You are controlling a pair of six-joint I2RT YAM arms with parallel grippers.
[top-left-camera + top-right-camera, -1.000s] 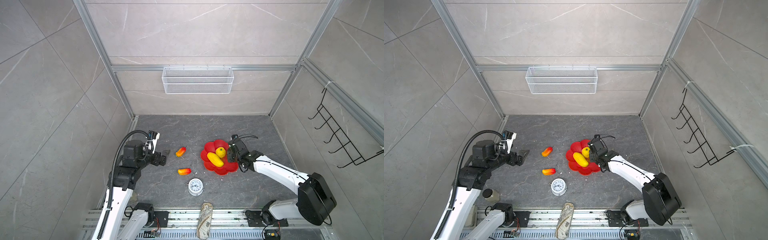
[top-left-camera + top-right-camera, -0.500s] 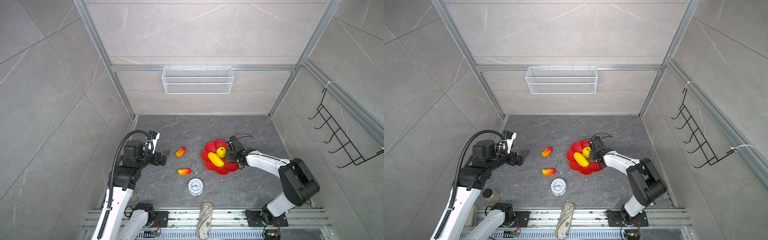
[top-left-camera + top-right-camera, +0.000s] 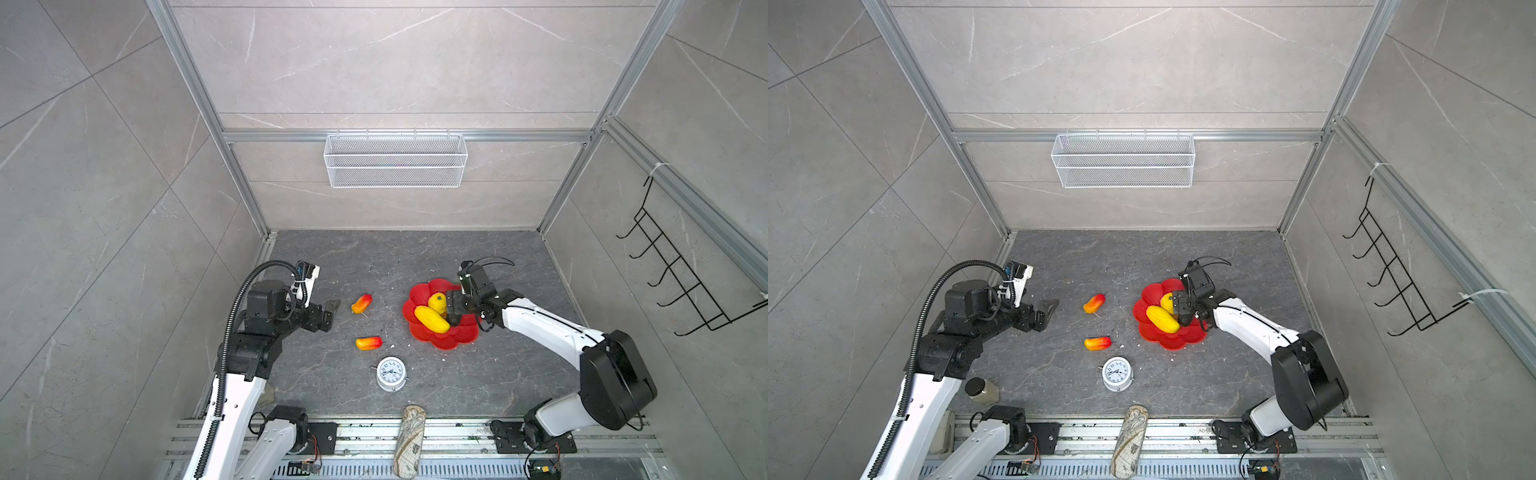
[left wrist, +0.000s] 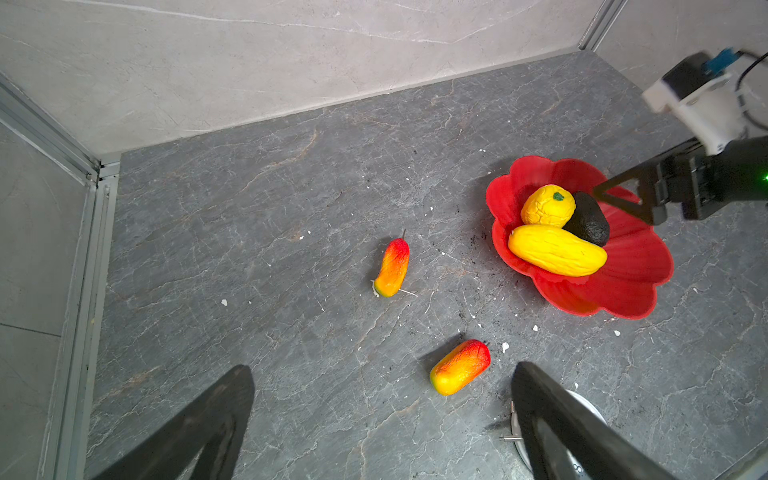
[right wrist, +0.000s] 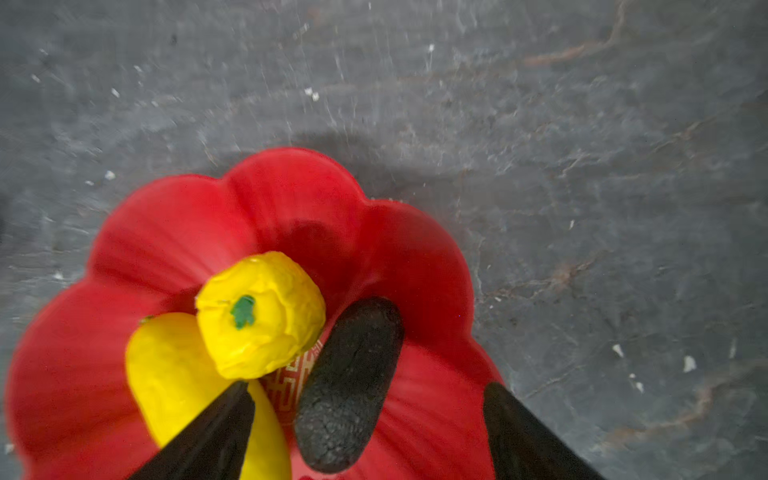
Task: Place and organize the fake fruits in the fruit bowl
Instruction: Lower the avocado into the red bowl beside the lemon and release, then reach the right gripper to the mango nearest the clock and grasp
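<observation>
The red scalloped fruit bowl (image 3: pixel 453 341) (image 3: pixel 1177 340) (image 4: pixel 623 286) (image 5: pixel 291 199) sits right of centre on the dark floor. It holds a round yellow fruit with a green stem (image 3: pixel 437 302) (image 5: pixel 259 316), a long yellow fruit (image 3: pixel 432 319) (image 4: pixel 557 250) and a blackish oval fruit (image 4: pixel 588 218) (image 5: pixel 349 386). My right gripper (image 3: pixel 454 309) (image 5: pixel 369 390) hangs open over the bowl; the blackish fruit lies between its fingers, free of both. Two orange-red fruits (image 3: pixel 361 304) (image 3: pixel 368 343) (image 4: pixel 392 268) (image 4: pixel 460 367) lie on the floor left of the bowl. My left gripper (image 3: pixel 330 311) (image 4: pixel 382 372) stands open and empty, further left.
A white alarm clock (image 3: pixel 390 374) (image 3: pixel 1118 374) stands on the floor in front of the nearer orange-red fruit. A white wire basket (image 3: pixel 395 160) hangs on the back wall and a black hook rack (image 3: pixel 673 282) on the right wall. A patterned roll (image 3: pixel 409 440) lies on the front rail.
My right gripper has opened and let go of the blackish fruit, which now lies in the bowl. The right arm's elbow has shifted. The left arm has not moved.
</observation>
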